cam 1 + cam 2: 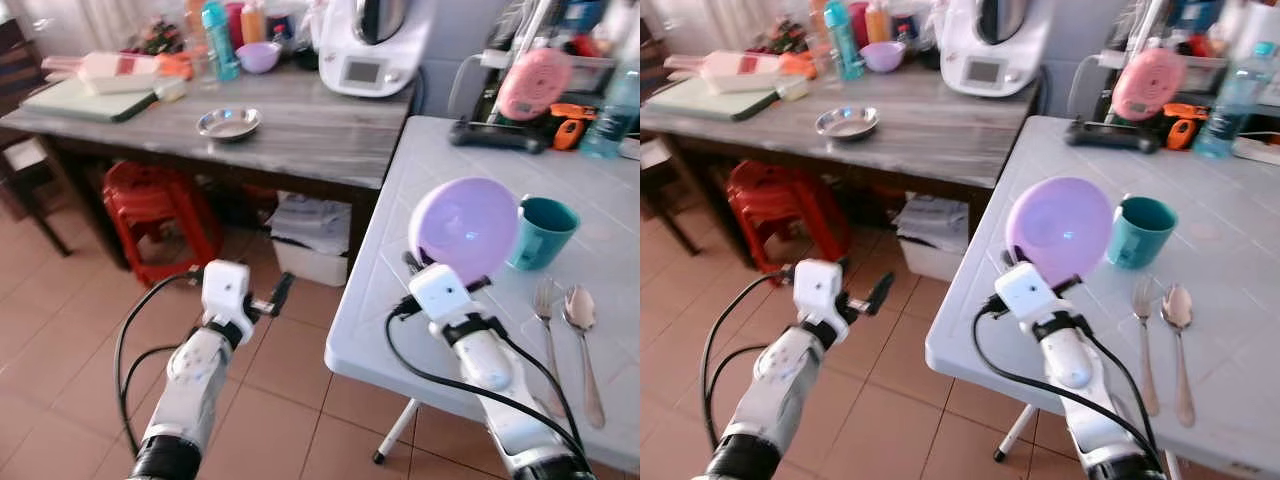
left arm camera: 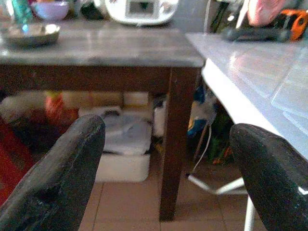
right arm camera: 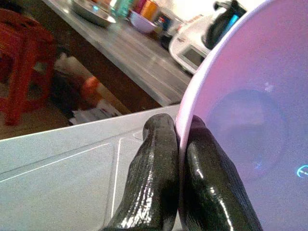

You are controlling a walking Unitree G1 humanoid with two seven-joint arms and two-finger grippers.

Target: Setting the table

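Note:
My right gripper (image 3: 179,137) is shut on the rim of a purple bowl (image 1: 465,228), holding it tilted on edge above the white tiled table (image 1: 440,160). Just to the right of the bowl, a teal cup (image 1: 541,231) stands on the table. In front of the cup lie a fork (image 1: 546,340) and a spoon (image 1: 583,340), side by side. My left gripper (image 1: 268,298) is open, out over the floor to the left of the table's edge. Its two black fingers (image 2: 57,185) stand wide apart, nothing between them.
A grey wooden counter (image 1: 300,130) to the left carries a metal dish (image 1: 228,123), bottles, a small purple bowl (image 1: 258,57) and a white kitchen machine (image 1: 368,45). A red stool (image 1: 150,205) and a white bin (image 1: 310,255) sit under it. A water bottle (image 1: 1230,100) stands far back.

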